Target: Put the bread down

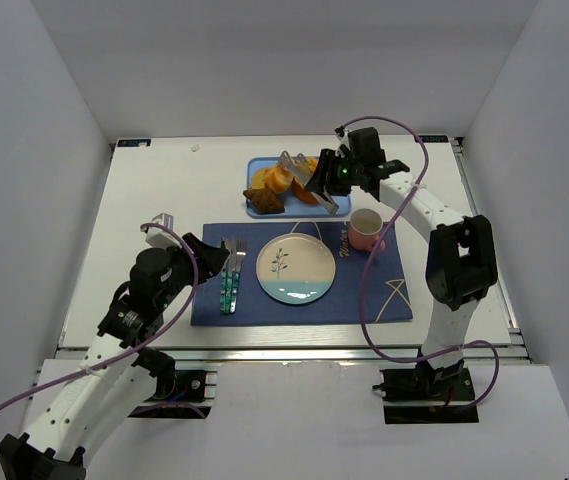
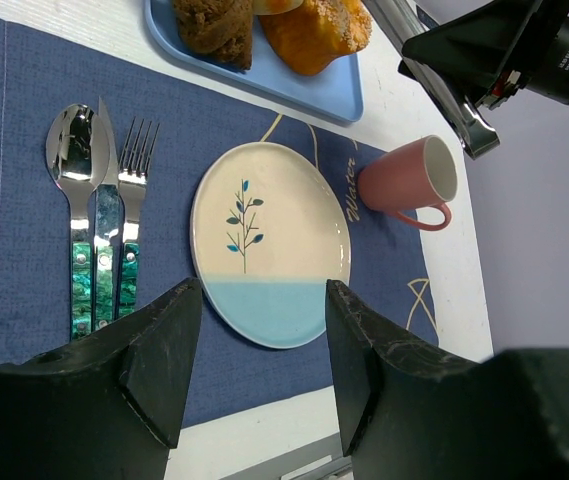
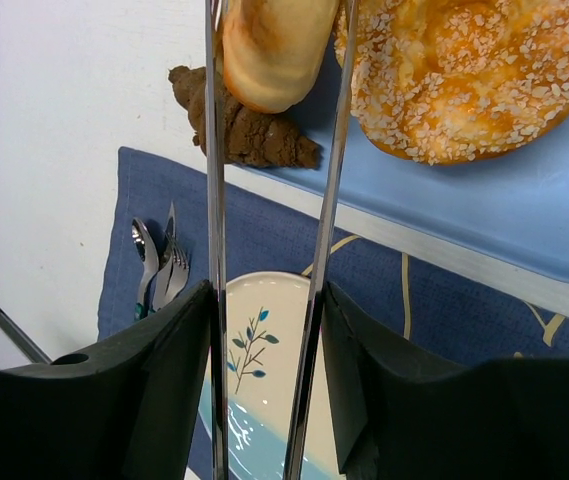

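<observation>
We log right fingers [image 3: 164,400] clamping tongs [image 3: 211,200] around roll [image 3: 269,45], 12 o'clock from plate [image 3: 264,320]; left fingers [image 2: 159,370] spread apart.

A robotics lab booth: plain white walls [image 1: 34,180] box in a white table [image 1: 164,180] laid with a blue placemat [image 1: 304,314].

White table [image 1: 164,190] enclosed by 3 pale walls [image 1: 284,60].

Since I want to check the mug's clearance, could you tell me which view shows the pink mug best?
The left wrist view: the pink mug appears large, whole, handle and opening clear. The top external view shows it small, beside the plate. The right wrist view misses it.
</observation>
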